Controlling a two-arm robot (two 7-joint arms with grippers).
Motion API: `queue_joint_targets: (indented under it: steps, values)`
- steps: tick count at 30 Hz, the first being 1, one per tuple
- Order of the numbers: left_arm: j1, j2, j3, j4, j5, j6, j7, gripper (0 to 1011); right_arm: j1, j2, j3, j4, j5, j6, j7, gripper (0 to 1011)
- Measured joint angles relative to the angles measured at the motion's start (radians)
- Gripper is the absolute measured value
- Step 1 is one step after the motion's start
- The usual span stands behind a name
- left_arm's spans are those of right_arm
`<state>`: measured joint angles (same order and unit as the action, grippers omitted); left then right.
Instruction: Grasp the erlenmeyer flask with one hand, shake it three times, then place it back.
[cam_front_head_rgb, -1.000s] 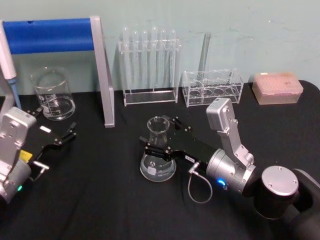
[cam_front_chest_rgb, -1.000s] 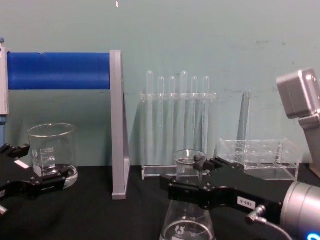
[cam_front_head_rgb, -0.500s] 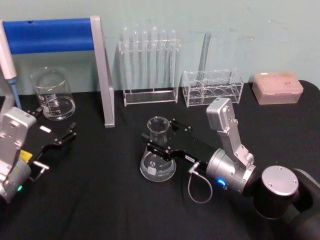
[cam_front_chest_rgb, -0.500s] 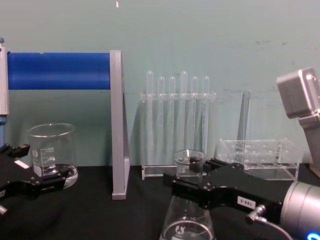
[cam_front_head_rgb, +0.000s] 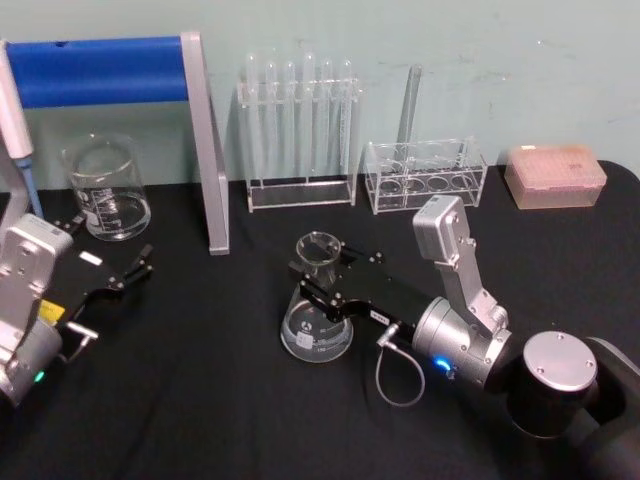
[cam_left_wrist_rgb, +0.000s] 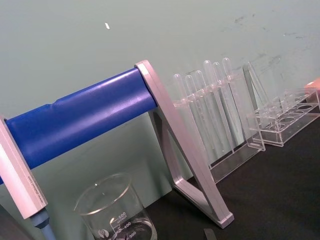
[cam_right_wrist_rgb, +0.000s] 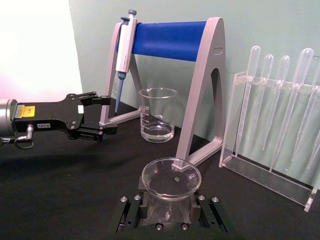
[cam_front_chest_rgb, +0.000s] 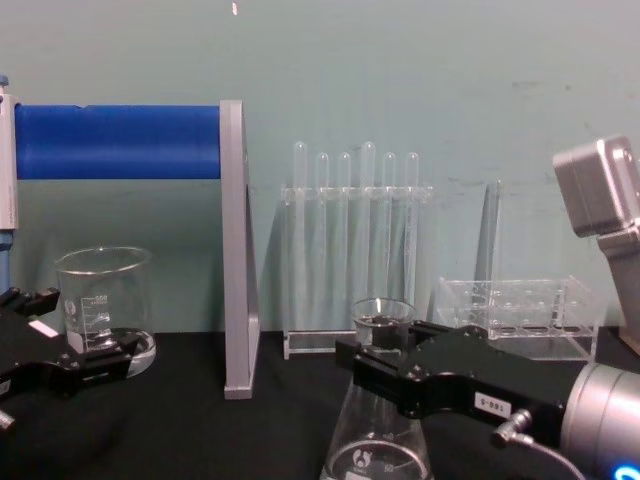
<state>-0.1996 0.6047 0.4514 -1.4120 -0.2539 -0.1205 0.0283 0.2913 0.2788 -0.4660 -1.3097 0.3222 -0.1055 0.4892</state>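
The erlenmeyer flask (cam_front_head_rgb: 318, 326), clear glass with white marks, stands on the black table near the middle. My right gripper (cam_front_head_rgb: 323, 270), the hand, reaches in from the right with its black fingers on either side of the flask's neck, just under the rim, and is shut on it. In the right wrist view the flask's rim (cam_right_wrist_rgb: 171, 178) sits between the two fingers (cam_right_wrist_rgb: 131, 210). The chest view shows the flask (cam_front_chest_rgb: 376, 450) with the right gripper (cam_front_chest_rgb: 378, 362) across its neck. My left gripper (cam_front_head_rgb: 122, 271) rests open at the left, near the beaker, and holds nothing.
A glass beaker (cam_front_head_rgb: 106, 190) stands back left beside a blue-barred pipette stand (cam_front_head_rgb: 205, 150) holding a pipette (cam_front_head_rgb: 16, 120). A rack of test tubes (cam_front_head_rgb: 298, 130), a second clear rack (cam_front_head_rgb: 425, 176) and a pink tip box (cam_front_head_rgb: 555, 176) line the back edge.
The right gripper's fingers have drawn together on the flask's neck. The flask has shifted slightly to the right. The left arm has not moved.
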Motion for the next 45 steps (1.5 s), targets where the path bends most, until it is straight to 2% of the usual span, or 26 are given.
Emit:
queue_joint_targets:
  steps: [13,22,31,36,45]
  values:
    - [0.0,0.0,0.0,0.0,0.0,0.0,0.0,1001,-0.004,0.004,0.003,-0.012,0.001,0.0,-0.001,450]
    - [0.0,0.0,0.0,0.0,0.0,0.0,0.0,1001,-0.036,0.037,0.026,-0.136,0.005,0.064,-0.038,449]
    - [0.0,0.0,0.0,0.0,0.0,0.0,0.0,1001,-0.059,0.062,0.055,-0.247,0.015,0.078,-0.064,449]
    - [0.0,0.0,0.0,0.0,0.0,0.0,0.0,1001,-0.069,0.068,0.065,-0.28,0.018,0.078,-0.074,450]
    - [0.0,0.0,0.0,0.0,0.0,0.0,0.0,1001,-0.074,0.069,0.071,-0.291,0.019,0.081,-0.086,449]
